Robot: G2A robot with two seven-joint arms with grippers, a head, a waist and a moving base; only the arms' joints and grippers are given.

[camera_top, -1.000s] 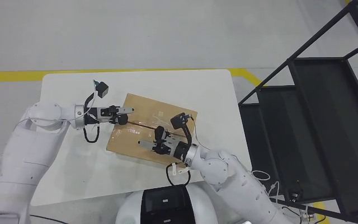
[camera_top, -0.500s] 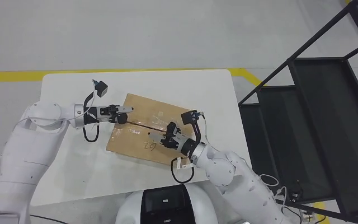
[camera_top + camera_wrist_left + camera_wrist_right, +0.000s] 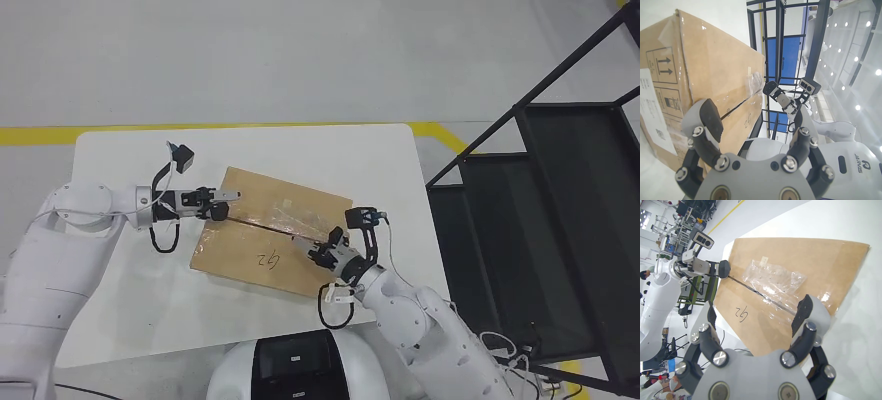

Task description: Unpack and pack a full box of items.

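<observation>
**Cardboard box shut on table; both grippers open and empty**

1. Cardboard box point(image 3: 262, 240) lies flat on the white table point(image 3: 120, 320), between the two grippers. Its top flaps are down and meet along a dark seam point(image 3: 745, 286) that runs the length of the lid.
2. Crumpled clear tape point(image 3: 772, 283) lies loose across the seam, on the half of the lid nearer the right gripper. A handwritten mark point(image 3: 742, 313) sits on the lid beside the seam.
3. Left gripper point(image 3: 757, 121): jaws spread wide, nothing held. One pad point(image 3: 710, 117) is at the box's end, at the top edge where the seam stops; contact cannot be confirmed. The other finger stands off the box in open air.
4. Right gripper point(image 3: 757, 311): jaws spread wide, nothing held. It is at the opposite end of the box, which lies just ahead of its fingertips; the seam's far end lines up with one pad point(image 3: 802, 309).
5. A printed label point(image 3: 651, 106) is stuck to the box's end face, beside the left gripper.
</observation>
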